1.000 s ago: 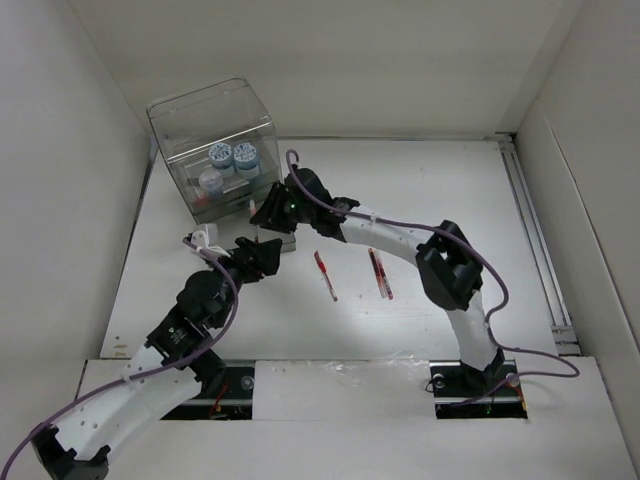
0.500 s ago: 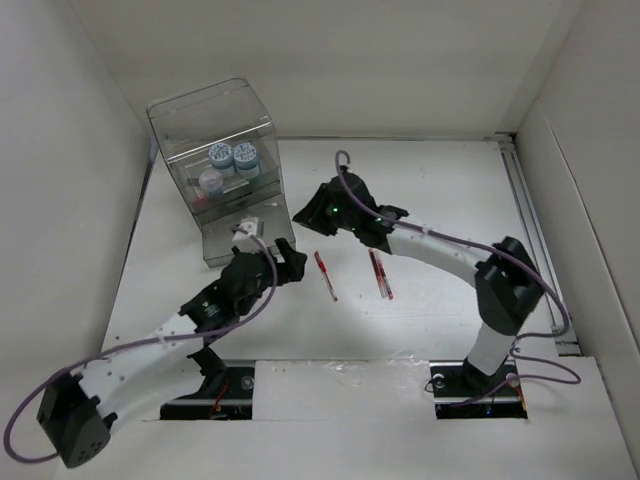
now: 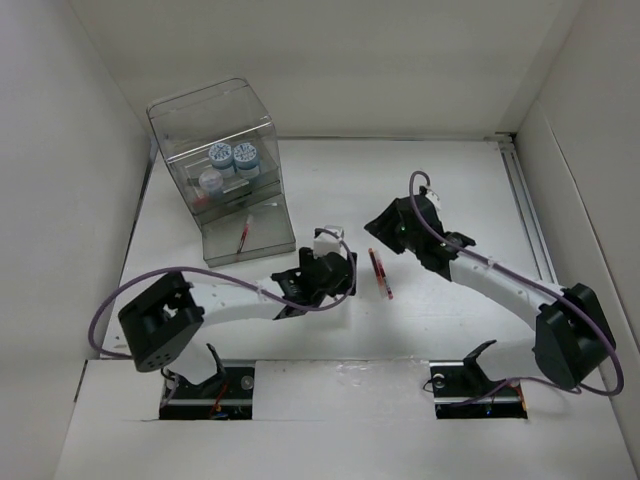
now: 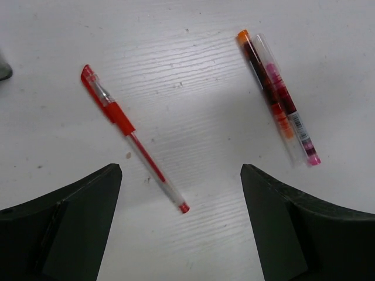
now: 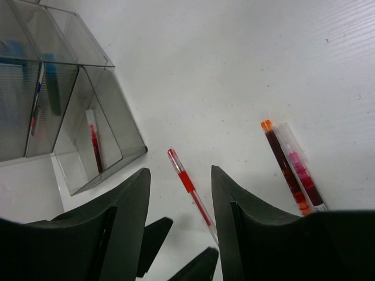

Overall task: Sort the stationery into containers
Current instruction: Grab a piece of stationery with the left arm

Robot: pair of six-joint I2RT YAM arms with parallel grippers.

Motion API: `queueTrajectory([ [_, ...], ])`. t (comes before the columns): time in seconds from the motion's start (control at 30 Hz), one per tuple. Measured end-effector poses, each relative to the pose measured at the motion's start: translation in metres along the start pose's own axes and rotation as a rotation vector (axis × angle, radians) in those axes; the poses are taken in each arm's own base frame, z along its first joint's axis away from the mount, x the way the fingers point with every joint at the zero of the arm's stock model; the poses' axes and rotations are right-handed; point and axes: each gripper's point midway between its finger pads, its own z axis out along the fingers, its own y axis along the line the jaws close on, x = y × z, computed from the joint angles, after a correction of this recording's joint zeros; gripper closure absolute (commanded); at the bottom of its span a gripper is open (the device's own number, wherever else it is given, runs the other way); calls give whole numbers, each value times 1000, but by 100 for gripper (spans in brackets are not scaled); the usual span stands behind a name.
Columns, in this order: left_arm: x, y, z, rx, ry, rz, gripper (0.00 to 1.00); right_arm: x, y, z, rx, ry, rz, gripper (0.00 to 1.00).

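A thin red pen (image 4: pixel 132 137) lies on the white table just ahead of my left gripper (image 4: pixel 180 175), which hangs open and empty above it. In the top view that gripper (image 3: pixel 338 272) covers the pen. To the right lie two more pens (image 4: pixel 278 96) (image 3: pixel 380 272) side by side, one with an orange tip, one pink. My right gripper (image 5: pixel 179 175) (image 3: pixel 378 228) is open and empty, higher up, looking down on the same red pen (image 5: pixel 187 181). The clear organizer (image 3: pixel 215 120) stands at the back left with blue-white rolls (image 3: pixel 233 155) inside. Its pulled-out drawer (image 3: pixel 262 228) holds a red pen (image 5: pixel 94 146).
The enclosure's white walls close in on the left, back and right. A metal rail (image 3: pixel 535 235) runs along the table's right edge. The left arm's elbow (image 3: pixel 160 320) sits low near the front left. The left fingers (image 5: pixel 158 228) show under the right gripper.
My left arm swung right from the drawer to hang over the loose red pen. My right gripper drew back to the right from the organizer and opened wider. A red pen now shows in the drawer.
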Motion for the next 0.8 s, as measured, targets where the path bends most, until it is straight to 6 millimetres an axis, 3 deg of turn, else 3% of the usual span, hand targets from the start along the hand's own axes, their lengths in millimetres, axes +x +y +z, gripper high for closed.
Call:
queueTrajectory([
  [0.13, 7, -3, 18, -53, 10, 18, 31, -3, -7, -10, -12, -5, 0, 48],
  [0.33, 13, 7, 22, -104, 13, 10, 44, -17, -25, -18, -8, -24, 21, 48],
  [0.5, 25, 9, 33, -131, 39, 17, 70, -22, -39, -25, -8, -27, 40, 48],
  [0.57, 36, 13, 38, -151, 64, 29, 70, -24, -43, -28, -12, -26, 47, 47],
  [0.73, 36, 14, 40, -160, 55, 12, 61, -33, -47, -32, -27, -37, 58, 47],
  [0.8, 35, 14, 40, -161, 52, 8, 65, -35, -50, -32, -24, -36, 62, 47],
])
